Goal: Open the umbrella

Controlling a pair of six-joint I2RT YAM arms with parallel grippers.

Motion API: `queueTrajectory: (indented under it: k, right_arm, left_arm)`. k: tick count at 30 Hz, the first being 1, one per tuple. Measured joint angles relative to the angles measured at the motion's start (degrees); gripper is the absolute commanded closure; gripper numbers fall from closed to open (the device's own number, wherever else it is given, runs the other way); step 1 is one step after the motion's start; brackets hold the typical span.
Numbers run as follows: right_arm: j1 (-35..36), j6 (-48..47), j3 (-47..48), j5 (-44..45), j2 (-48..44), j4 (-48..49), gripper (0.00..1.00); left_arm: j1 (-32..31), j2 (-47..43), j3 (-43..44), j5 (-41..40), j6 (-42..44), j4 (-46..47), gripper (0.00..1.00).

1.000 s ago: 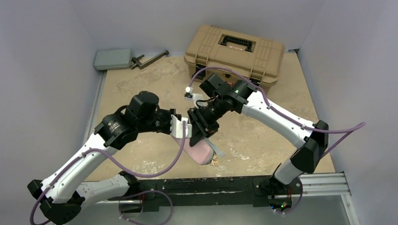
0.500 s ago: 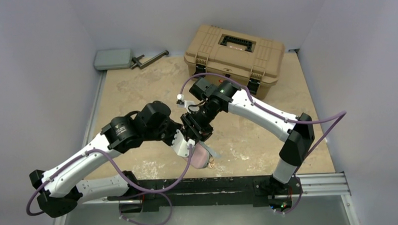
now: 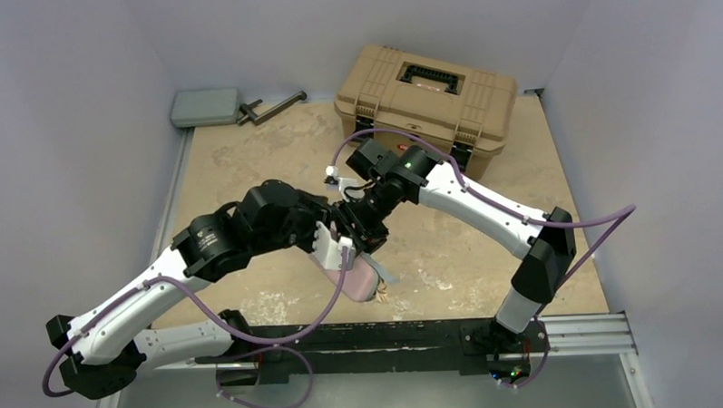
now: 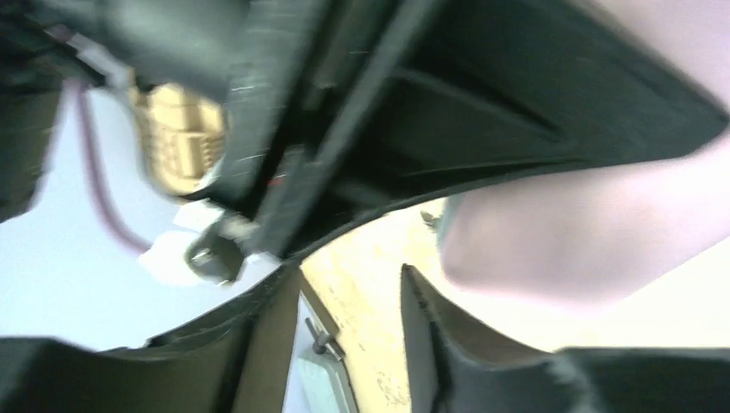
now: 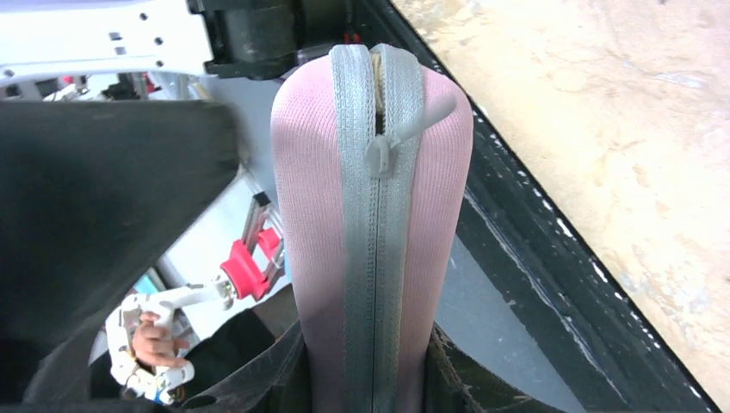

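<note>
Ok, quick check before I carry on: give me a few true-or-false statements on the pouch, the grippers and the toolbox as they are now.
1. The right gripper is clamped on the pink pouch. True.
2. The pouch's grey zipper is undone along its whole length. False: it is closed over most of the visible length, with the pull near the far end.
3. The tan toolbox stands with its lid raised. False: the lid is shut.
4. A flat grey case lies at the table's far left corner. True.
5. An opened umbrella lies on the table. False: none is in view.
</note>
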Motion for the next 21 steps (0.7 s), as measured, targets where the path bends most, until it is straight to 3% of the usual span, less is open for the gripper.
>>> queueTrajectory:
  k: [5,15,21]
  right_arm:
    - [0.02,1.55,-0.92,2.99,-0.13,-0.09,1.0]
    - [-0.28,3.74,-1.16,7.72,-0.2,-0.24,1.0]
    - [-5.44,4.33,-1.38,11.76,-1.81,-0.17,1.0]
  left_arm:
    - [2.16,-1.27,-0.22,-3.28,-1.92,7.69,0.31]
    - [6.14,-5.14,-0.55,-4.7,-4.26,11.04,0.29]
    - [9.05,-5.97,0.26,-5.05,-8.83,10.27,0.26]
